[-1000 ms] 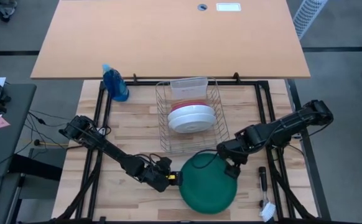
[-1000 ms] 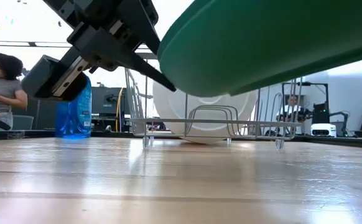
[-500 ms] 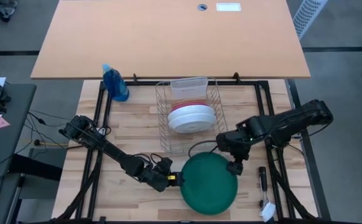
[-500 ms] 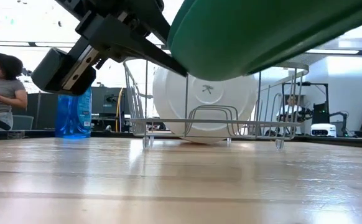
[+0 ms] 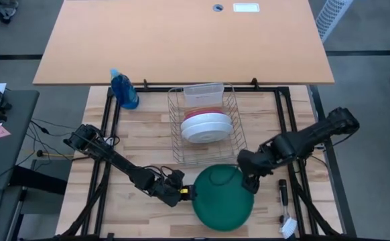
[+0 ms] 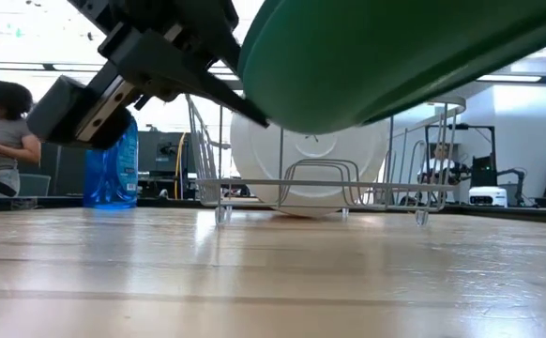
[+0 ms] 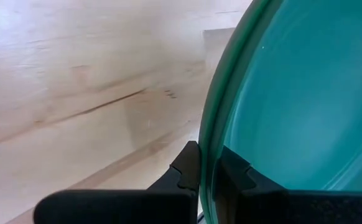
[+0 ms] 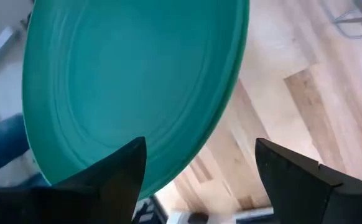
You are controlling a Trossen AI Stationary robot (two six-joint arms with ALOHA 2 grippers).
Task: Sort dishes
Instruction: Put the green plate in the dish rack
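Observation:
A dark green plate (image 5: 223, 197) hangs tilted above the table's near middle, clear of the wood in the low view (image 6: 386, 56). My left gripper (image 5: 187, 193) is shut on its left rim. My right gripper (image 5: 248, 182) stands open at the plate's far right rim. In the right wrist view, that rim (image 8: 221, 134) runs between its two spread fingers. A wire dish rack (image 5: 205, 150) farther back holds white plates (image 5: 207, 126) standing on edge. A pink-red one (image 5: 202, 111) stands behind them. My left gripper pinches the green plate's left rim (image 7: 209, 146) between its two fingers (image 7: 187, 169), one on each face. It comes in slanting down from the table's left. The plate is lifted clear and tilted. I cannot tell whether my right gripper touches the plate.
A blue spray bottle (image 5: 124, 90) stands at the table's far left. A dark tool (image 5: 283, 191) and a small white thing (image 5: 289, 227) lie near the right edge. A person (image 6: 1, 131) sits beyond the table. Bare wood (image 5: 141, 144) lies to the rack's left.
The green plate, held by my left gripper, has rocked: its rim rose a little, then sank partway back. My right gripper drew slightly toward the far edge, then came back down to the plate's right rim.

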